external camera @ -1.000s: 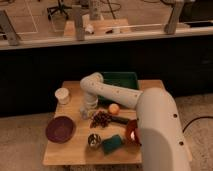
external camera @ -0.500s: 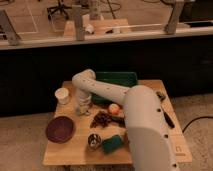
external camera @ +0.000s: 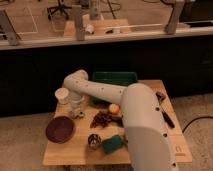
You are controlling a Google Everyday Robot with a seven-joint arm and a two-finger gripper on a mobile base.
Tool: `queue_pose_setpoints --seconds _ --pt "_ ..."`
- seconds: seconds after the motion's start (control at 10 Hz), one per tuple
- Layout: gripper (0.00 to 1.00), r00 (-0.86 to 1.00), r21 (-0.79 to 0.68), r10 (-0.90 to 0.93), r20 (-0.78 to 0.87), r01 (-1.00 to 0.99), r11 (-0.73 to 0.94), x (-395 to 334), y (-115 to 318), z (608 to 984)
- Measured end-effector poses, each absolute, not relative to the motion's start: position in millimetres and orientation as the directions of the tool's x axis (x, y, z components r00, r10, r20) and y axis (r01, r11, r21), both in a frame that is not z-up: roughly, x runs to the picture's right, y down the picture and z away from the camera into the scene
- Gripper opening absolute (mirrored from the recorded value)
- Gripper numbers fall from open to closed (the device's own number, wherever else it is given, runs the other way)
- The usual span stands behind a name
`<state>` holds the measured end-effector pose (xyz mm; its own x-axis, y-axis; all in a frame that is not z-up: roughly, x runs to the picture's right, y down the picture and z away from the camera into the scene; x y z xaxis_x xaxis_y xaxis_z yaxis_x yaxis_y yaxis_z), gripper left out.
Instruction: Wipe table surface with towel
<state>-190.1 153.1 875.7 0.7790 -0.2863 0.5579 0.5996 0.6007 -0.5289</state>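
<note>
The light-brown wooden table surface [external camera: 67, 152] fills the middle of the camera view. My white arm reaches over it from the lower right, bends at an elbow near the back left, and points down. The gripper [external camera: 76, 113] hangs low over the left part of the tabletop, just right of a white cup [external camera: 61, 95] and just behind a maroon bowl [external camera: 60, 129]. The towel is hidden; I cannot make it out under or around the gripper.
A dark green tray [external camera: 116, 79] stands at the back. An orange fruit [external camera: 114, 108], a dark brown clump [external camera: 100, 119], a metal cup [external camera: 93, 141] and a teal sponge [external camera: 113, 143] lie mid-table. Black tools [external camera: 165, 110] lie at the right edge.
The arm's elbow and gripper have shifted slightly left, closer to the white cup. The objects on the table have stayed put.
</note>
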Motion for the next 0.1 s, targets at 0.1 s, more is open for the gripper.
queue_pose_setpoints --seconds 0.1 --pt "0.0 0.768 -0.523 -0.293 0.57 0.613 0.592 -192.9 161.5 867.9"
